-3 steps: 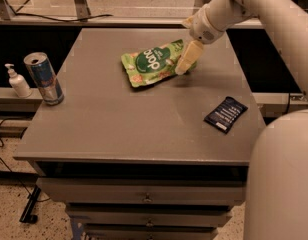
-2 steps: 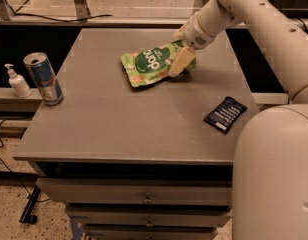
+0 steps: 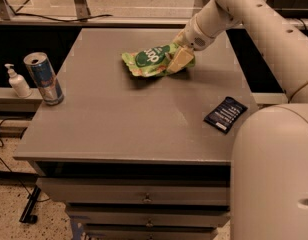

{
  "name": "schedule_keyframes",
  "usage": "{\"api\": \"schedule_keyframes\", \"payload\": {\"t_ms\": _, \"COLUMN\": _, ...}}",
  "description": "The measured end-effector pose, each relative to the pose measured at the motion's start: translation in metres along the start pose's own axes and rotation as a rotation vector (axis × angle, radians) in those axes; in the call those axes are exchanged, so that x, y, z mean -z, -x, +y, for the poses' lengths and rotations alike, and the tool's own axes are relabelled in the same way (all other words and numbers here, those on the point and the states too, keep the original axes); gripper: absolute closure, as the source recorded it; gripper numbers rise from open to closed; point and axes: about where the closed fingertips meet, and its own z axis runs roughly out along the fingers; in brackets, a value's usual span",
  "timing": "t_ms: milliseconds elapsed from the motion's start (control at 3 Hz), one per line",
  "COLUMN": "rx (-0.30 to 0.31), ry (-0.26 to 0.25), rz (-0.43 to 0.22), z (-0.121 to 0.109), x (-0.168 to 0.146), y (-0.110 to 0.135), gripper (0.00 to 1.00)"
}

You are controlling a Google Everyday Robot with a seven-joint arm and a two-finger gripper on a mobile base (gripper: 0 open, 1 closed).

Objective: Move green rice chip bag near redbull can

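One grey table (image 3: 124, 129) carries three items. One gripper (image 3: 178, 60) sits at the far centre-right of the top, closing on the right end of the single green rice chip bag (image 3: 146, 61). The bag's long axis runs left-right, with its printed face up. One redbull can (image 3: 44, 79) stands upright at the left edge, well apart from the bag. One dark navy packet (image 3: 225, 114) lies flat near the right edge. One white pump bottle (image 3: 17, 82) stands off the table, beside the can.

1 gripper (image 3: 178, 60) at 1 chip bag (image 3: 148, 60), 1 redbull can (image 3: 43, 79), 1 bottle (image 3: 16, 82), 1 pkt (image 3: 225, 114)
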Motion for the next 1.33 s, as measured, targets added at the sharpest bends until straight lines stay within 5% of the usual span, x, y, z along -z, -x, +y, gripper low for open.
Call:
{"api": "schedule_keyframes", "payload": {"t_ms": 667, "rx": -0.003, "ry": -0.04, "rz": -0.042, "z": 0.007, "x": 0.025, "y": 0.041, "gripper": 1.0}}
{"api": "schedule_keyframes", "payload": {"t_ms": 1000, "rx": 0.066, "ry": -0.024, "rz": -0.078, "z": 0.022, "x": 0.019, "y": 0.07, "gripper": 1.0}}
{"api": "schedule_keyframes", "payload": {"t_ms": 1333, "rx": 0.207, "ry": 0.034, "rz": -0.095, "z": 0.047, "x": 0.009, "y": 0.091, "gripper": 1.0}}
